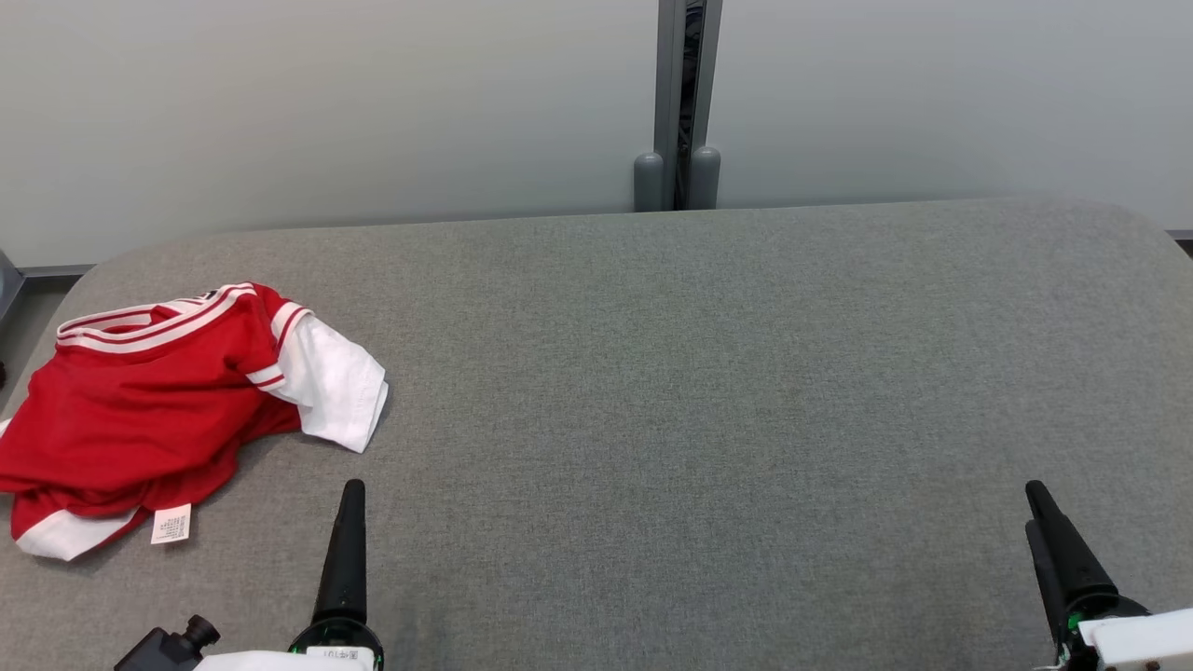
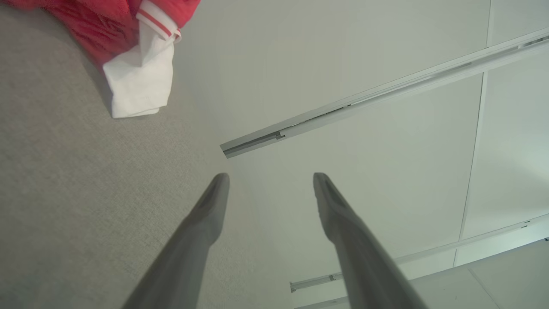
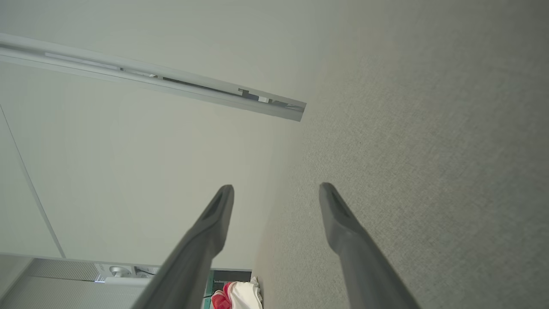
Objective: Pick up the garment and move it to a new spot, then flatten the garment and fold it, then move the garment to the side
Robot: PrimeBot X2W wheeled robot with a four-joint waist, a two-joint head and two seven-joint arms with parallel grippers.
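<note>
1. Left hand (image 2: 270, 176): the 2 fingers (image 2: 206, 214) stand apart with nothing between them. In the left wrist view they point across the table (image 2: 85, 193) toward the wall (image 2: 343, 64). The head view shows this hand edge-on at the lower left as 1 dark finger, its tip near the garment (image 1: 140, 401) but not touching it.

2. Right hand (image 3: 276, 186): the 2 fingers stand apart and are empty. The head view places this hand at the lower right, over bare table, well apart from the garment.

3. Garment: red, with white sleeves and red-and-white striped trim. It lies crumpled at the left end of the table. 1 white sleeve (image 1: 331, 387) spreads toward the table's middle.

4. View differences:
- The head view shows most of the garment.
- The left wrist view shows the white sleeve and some red cloth in its upper left corner.
- The right wrist view shows a small red-and-white patch at its bottom edge, at the far end of the table.

5. Writing: a white label (image 1: 171, 524) lies on the table at the garment's near hem. Its printed lines are too small to read.

6. Surroundings: a grey post (image 1: 678, 102) divides the wall behind the table's far edge. Both wrist views show it as a pale slanted rail.
</note>
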